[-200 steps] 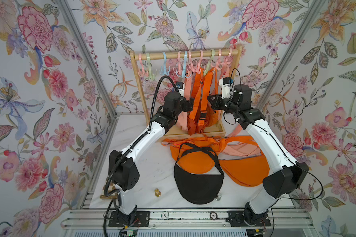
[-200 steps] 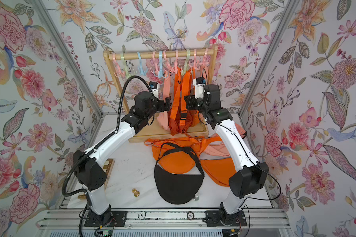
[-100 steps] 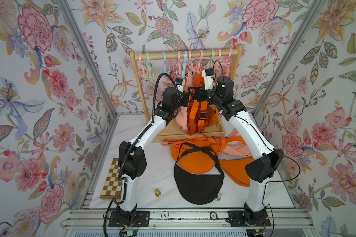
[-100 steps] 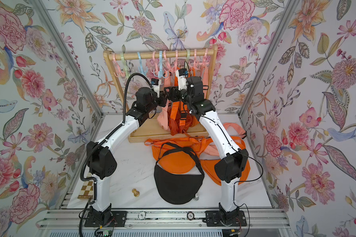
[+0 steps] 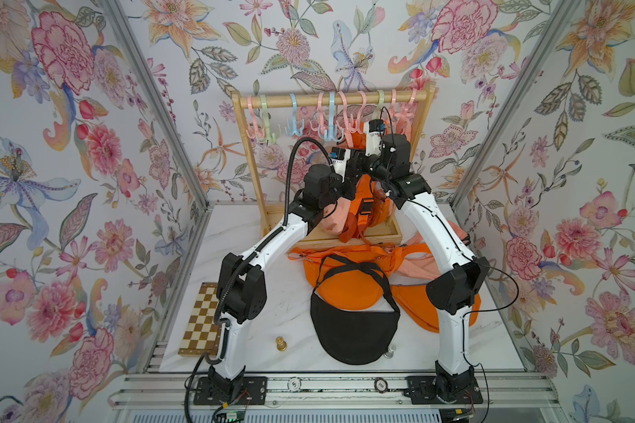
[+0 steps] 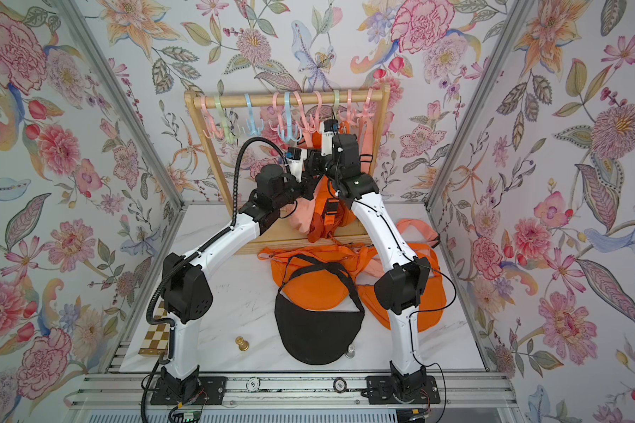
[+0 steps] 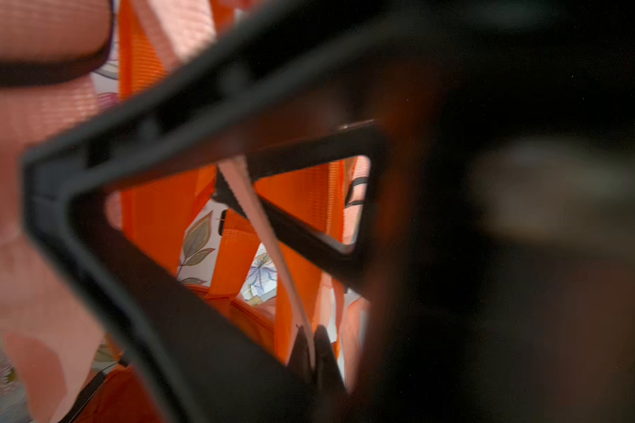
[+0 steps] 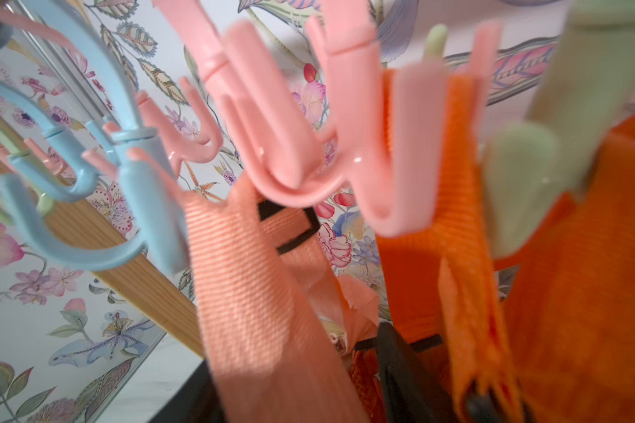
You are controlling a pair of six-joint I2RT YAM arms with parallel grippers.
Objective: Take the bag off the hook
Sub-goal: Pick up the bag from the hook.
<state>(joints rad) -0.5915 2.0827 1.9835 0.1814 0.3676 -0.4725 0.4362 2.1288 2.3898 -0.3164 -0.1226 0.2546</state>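
Bench: a white marble top [image 5: 279, 304]. It carries the rack at the back, loose bags in the middle and a chessboard [image 5: 200, 322] at its left edge.
Rack: a wooden frame [image 5: 247, 154] whose rail holds pink, blue and green hooks. Its base is a shallow wooden tray [image 5: 385, 238].
Tray contents: the slumped bodies of the hanging orange bag [image 5: 376, 214] and peach bag [image 5: 329, 221].
Loose bags: a black bag [image 5: 349, 337] lies flat, overlapping an orange pile [image 5: 349, 289].
Peach bag: it hangs at mid-rack. Its peach strap [image 8: 242, 274] runs nearly upright from the tray to the hooks, and the exact hook is unclear.
Orange strap: it [image 8: 459, 154] is looped over a green hook [image 8: 382, 194].
Left fingers: the tips [image 7: 327, 359] are closed, pinching the peach strap edge-on.
Right fingers: they [image 8: 400, 366] sit just below the hooks among the straps. They are open; it cannot be told whether they are closing.
Small pieces: a gold pawn [image 5: 281, 343] and a silver piece [image 5: 389, 352] stand near the black bag.
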